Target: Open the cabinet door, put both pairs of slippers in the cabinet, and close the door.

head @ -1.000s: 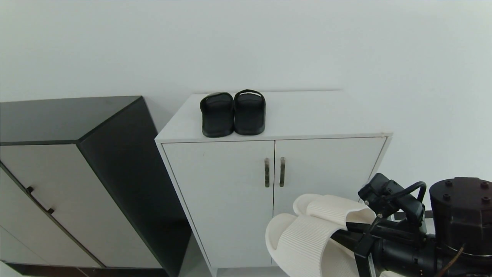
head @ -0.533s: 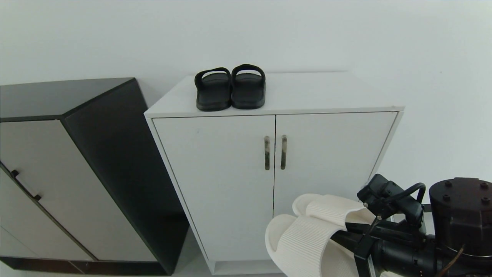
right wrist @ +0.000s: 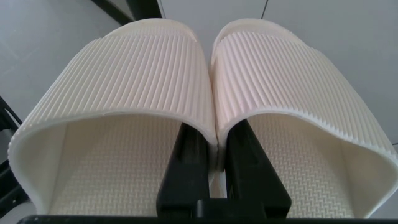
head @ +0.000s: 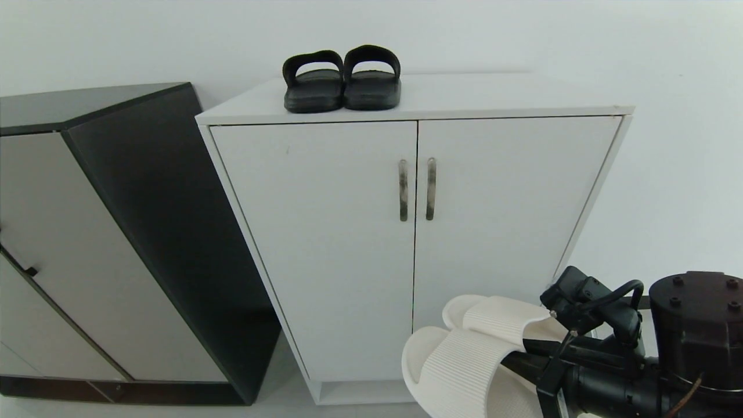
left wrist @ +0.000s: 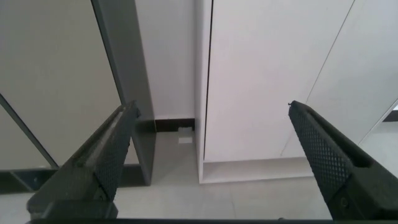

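While the right gripper [right wrist: 216, 146] squeezes the inner sides of the two white slippers [right wrist: 205, 81] together, one black finger [right wrist: 186, 168] sits inside each shoe, under its ribbed strap. So this gripper is closed tight on the pair, and both shoes lie side by side, touching. From the head view, the white slippers [head: 464, 360] are low on the robot's right, held up by the right gripper [head: 519, 354], with their round toes pointing at the white cabinet [head: 325, 383]. They are near the bottom of the right door [head: 499, 220] but not touching it. The left gripper [left wrist: 212, 109] is spread wide, with nothing between its two bumpy fingers [left wrist: 106, 155]. It hangs low over the floor [left wrist: 180, 186], and past it you can see the bottom corner of the white cabinet [left wrist: 261, 93] and the edge of a dark cabinet [left wrist: 118, 62] next to it. Farther off, the left door [head: 325, 244] and the right door are both closed. Two thin handles [head: 403, 190] stand straight up, close together where the doors meet. The dark cabinet [head: 151, 203] stands on the robot's left, just beside the white one. On top of the white cabinet, toward its left side, sit the black slippers [head: 342, 78], side by side and touching. Behind everything is a plain white wall [head: 580, 40].
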`<state>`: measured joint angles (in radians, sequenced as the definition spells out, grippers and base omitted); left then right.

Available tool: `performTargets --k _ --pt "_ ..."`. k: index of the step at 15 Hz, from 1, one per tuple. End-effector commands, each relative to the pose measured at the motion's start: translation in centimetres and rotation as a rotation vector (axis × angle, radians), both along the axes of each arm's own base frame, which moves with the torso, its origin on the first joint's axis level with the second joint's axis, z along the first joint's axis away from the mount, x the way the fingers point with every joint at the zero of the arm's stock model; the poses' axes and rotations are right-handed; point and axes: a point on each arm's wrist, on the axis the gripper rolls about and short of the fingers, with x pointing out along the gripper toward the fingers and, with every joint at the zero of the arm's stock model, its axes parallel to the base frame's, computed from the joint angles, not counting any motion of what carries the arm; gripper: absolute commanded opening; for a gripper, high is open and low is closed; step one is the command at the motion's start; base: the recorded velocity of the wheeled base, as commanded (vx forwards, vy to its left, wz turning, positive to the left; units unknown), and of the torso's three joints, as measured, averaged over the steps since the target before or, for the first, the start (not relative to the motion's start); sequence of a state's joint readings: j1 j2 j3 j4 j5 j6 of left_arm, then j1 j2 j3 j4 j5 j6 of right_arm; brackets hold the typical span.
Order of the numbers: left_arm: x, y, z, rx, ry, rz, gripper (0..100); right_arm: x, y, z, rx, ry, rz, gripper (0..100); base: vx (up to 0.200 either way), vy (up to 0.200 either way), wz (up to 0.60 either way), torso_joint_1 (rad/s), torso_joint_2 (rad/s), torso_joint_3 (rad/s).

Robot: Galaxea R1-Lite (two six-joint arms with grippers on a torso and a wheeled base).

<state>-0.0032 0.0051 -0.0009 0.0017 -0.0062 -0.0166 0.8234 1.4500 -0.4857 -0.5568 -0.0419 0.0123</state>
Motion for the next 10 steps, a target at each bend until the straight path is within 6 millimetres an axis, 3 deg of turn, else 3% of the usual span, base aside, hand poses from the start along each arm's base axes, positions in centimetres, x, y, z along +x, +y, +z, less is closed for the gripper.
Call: performTargets --k 1,4,7,10 --pt "0.0 0.0 0.0 -0.002 0.0 0.005 100 0.0 0.0 -0.1 -0.001 0.002 0.001 0 0.0 0.0 0.0 -0.036 0.45 0.378" --pt "0.0 0.0 0.0 -0.002 0.0 0.009 100 -0.3 -0.2 0.1 0.005 -0.005 0.004 0 0.0 0.0 0.0 -0.032 0.41 0.383" --pt "-0.1 0.1 0.4 -0.003 -0.014 0.028 100 -0.5 -0.1 0.2 0.008 -0.007 0.015 0 0.0 0.0 0.0 -0.002 0.14 0.124" --pt "1.0 0.0 9.2 -0.172 -0.027 -0.006 100 -0.6 -0.2 0.1 0.005 -0.007 0.014 0 0.0 0.0 0.0 0.0 0.0 0.0"
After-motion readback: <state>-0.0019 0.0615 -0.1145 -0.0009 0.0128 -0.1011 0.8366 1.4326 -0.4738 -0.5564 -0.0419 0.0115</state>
